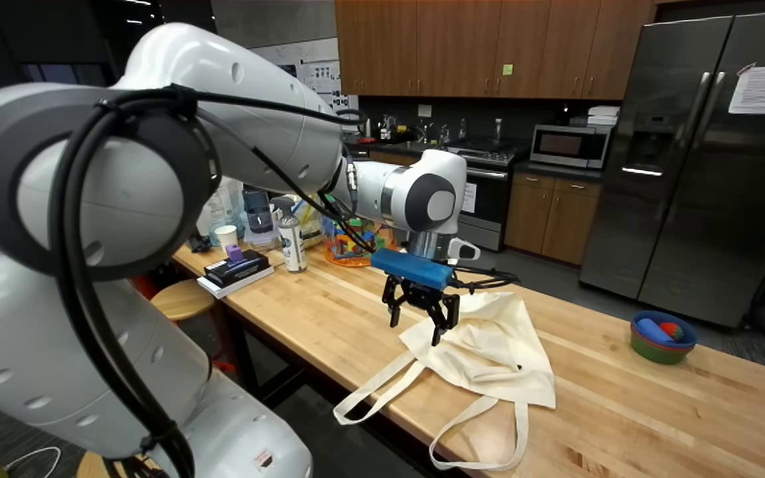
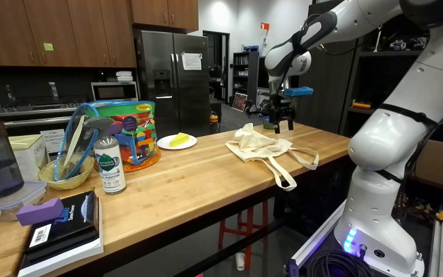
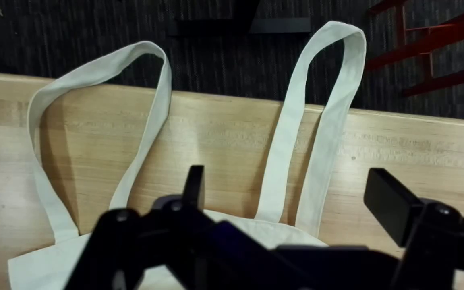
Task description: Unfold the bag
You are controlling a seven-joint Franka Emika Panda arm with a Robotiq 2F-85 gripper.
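At the back of the room, brown cupboards (image 1: 455,46), a microwave (image 1: 567,146) and a dark steel fridge (image 1: 641,212). In front, a long wooden table (image 2: 190,181). On the table, close to the edge nearest the white arm (image 2: 383,138), the bag (image 1: 509,352): cream cloth, creased and humped up in folds. Out from one side, two straps (image 3: 281,161) in slack loops, both reaching past the table edge. Above the strap side, pointing down and clear of the cloth, the gripper (image 3: 286,191). Fingers (image 3: 393,205) parted wide, released. In the wrist view, part of the bag and both straps below, the cloth partly hidden behind the black gripper. Farther along the table, in an exterior view, stacked bowls (image 1: 658,352), blue above green, holding a blue thing and a red thing. Toward the opposite end, a white plate (image 2: 189,144) under a yellow wedge (image 2: 180,139), a clear packet of bright toy blocks (image 2: 142,132), a spray bottle (image 2: 110,169) and a basket (image 2: 67,184). Near the bottle, a purple block (image 2: 39,212) resting on a black box (image 2: 77,225). Under the table, red stool legs (image 2: 249,231).
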